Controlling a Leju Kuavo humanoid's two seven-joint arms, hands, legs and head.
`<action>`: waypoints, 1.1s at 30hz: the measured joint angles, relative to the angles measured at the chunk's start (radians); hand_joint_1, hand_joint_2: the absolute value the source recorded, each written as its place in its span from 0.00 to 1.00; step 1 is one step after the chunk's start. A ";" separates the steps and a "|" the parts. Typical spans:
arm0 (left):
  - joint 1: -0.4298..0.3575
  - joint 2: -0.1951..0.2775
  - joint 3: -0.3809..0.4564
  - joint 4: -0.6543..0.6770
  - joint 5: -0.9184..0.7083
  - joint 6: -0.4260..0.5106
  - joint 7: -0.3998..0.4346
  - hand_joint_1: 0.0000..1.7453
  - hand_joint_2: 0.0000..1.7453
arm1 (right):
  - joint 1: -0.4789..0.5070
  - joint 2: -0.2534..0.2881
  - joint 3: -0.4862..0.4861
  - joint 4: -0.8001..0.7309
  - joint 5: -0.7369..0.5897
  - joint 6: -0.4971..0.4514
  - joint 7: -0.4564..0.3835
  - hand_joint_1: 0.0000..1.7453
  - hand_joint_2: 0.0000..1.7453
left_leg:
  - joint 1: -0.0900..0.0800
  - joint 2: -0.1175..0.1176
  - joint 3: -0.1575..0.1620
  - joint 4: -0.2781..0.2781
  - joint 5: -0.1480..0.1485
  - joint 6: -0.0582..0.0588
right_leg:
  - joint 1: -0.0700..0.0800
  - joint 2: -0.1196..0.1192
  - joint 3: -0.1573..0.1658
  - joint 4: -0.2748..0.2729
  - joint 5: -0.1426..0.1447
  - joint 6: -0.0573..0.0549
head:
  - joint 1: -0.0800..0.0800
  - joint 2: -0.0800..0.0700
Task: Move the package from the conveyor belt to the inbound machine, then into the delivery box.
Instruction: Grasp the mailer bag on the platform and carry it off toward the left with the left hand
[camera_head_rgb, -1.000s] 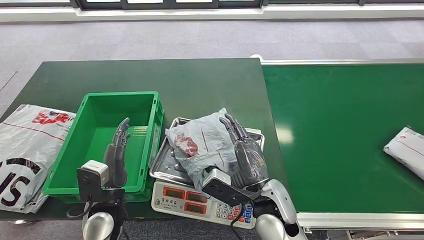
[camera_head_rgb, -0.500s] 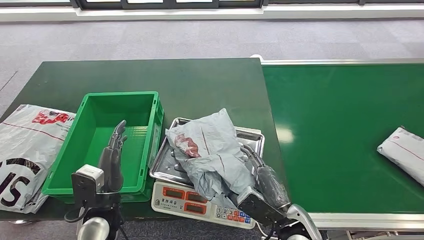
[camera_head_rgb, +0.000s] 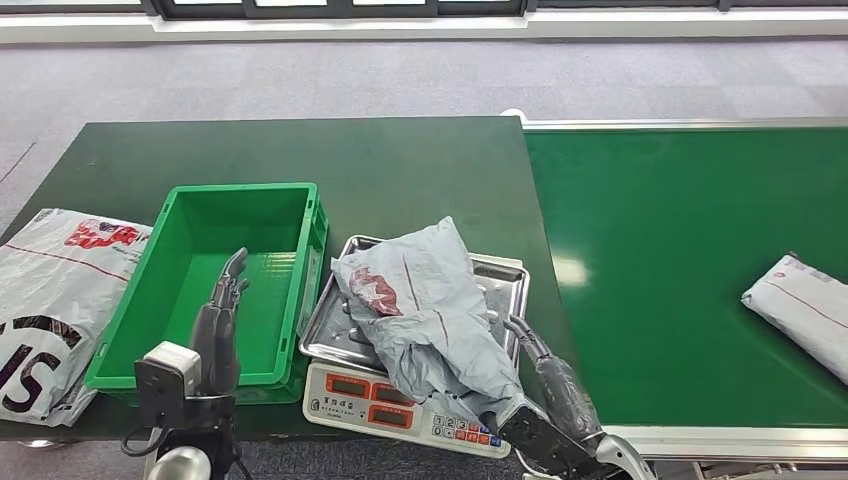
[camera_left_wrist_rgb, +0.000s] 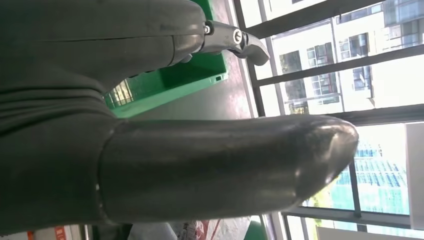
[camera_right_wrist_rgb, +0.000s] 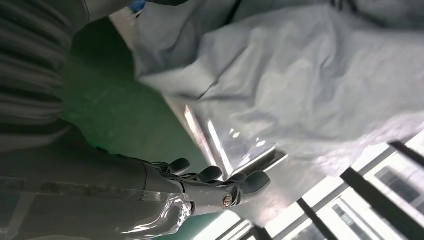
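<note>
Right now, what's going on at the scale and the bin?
A grey package lies on the scale's metal tray, held by neither hand. The right hand sits open beside the tray, near the conveyor belt. The left hand hovers open over the green bin. Another package waits on the belt.

three packages (camera_head_rgb: 425, 310) (camera_head_rgb: 800, 310), one crate (camera_head_rgb: 300, 215), one scale (camera_head_rgb: 395, 400)

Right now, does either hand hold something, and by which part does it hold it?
Nothing is held. The right hand is beside the scale, apart from the grey package; the left hand hovers open over the green box.
</note>
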 joint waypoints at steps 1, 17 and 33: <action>0.005 0.002 0.000 -0.004 -0.006 0.000 0.000 0.00 0.00 | 0.012 -0.004 -0.016 -0.014 0.001 -0.003 0.000 0.00 1.00 | 0.000 0.000 0.000 0.000 0.000 0.000 | 0.000 0.000 0.000 0.000 0.000 0.000 | 0.000 0.000; -0.137 0.075 -0.082 0.089 -0.309 0.192 0.071 0.00 0.00 | 0.068 0.079 -0.157 -0.254 -0.021 -0.437 -0.555 0.00 1.00 | 0.000 0.001 0.002 0.000 0.000 -0.001 | 0.000 0.001 0.001 0.000 0.000 -0.001 | 0.000 0.000; -0.530 0.103 -0.392 0.610 -0.564 -0.021 0.108 0.00 1.00 | -0.078 0.209 -0.157 -0.381 0.137 -0.747 -0.566 0.00 1.00 | -0.001 0.001 0.002 0.001 0.003 0.001 | -0.001 0.001 0.002 0.000 0.003 0.000 | 0.000 0.000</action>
